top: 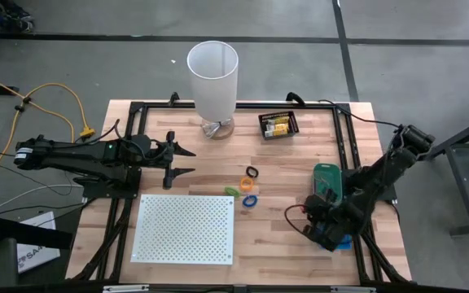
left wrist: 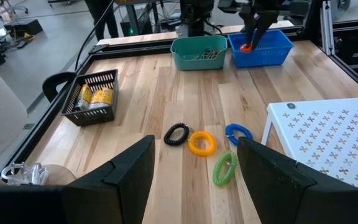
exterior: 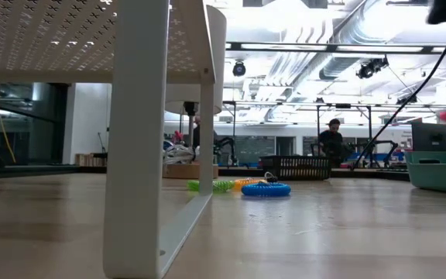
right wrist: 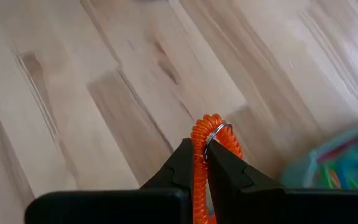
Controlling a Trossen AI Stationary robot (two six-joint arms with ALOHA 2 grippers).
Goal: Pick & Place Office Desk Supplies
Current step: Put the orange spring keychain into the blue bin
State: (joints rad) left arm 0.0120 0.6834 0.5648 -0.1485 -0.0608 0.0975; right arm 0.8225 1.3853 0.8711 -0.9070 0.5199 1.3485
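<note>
My right gripper (right wrist: 204,149) is shut on an orange coiled loop (right wrist: 211,132) that carries a metal ring. In the left wrist view it hangs over the blue bin (left wrist: 272,50), beside the green bin (left wrist: 199,51). Black (left wrist: 176,134), orange (left wrist: 202,143), blue (left wrist: 237,132) and green (left wrist: 224,169) coiled loops lie flat on the table's middle. A black basket (top: 278,124) at the far side holds yellow packets (left wrist: 98,97). My left gripper (top: 177,160) stands open at the table's left, above the wood, with nothing between its fingers. My right gripper pinches the orange loop's coil just beside its metal ring (right wrist: 216,132), between the tips of its two fingers (right wrist: 185,163). The fingers slant downward. The loop is lifted clear of the table, and its upper bend stands out past the fingertips.
A tall white cylinder (top: 212,77) stands at the far edge. A white perforated board (top: 186,228) on legs takes up the near left. The green bin (top: 328,175) and the blue bin (top: 340,242) sit at the right edge. Bare wood lies between the loops and the bins.
</note>
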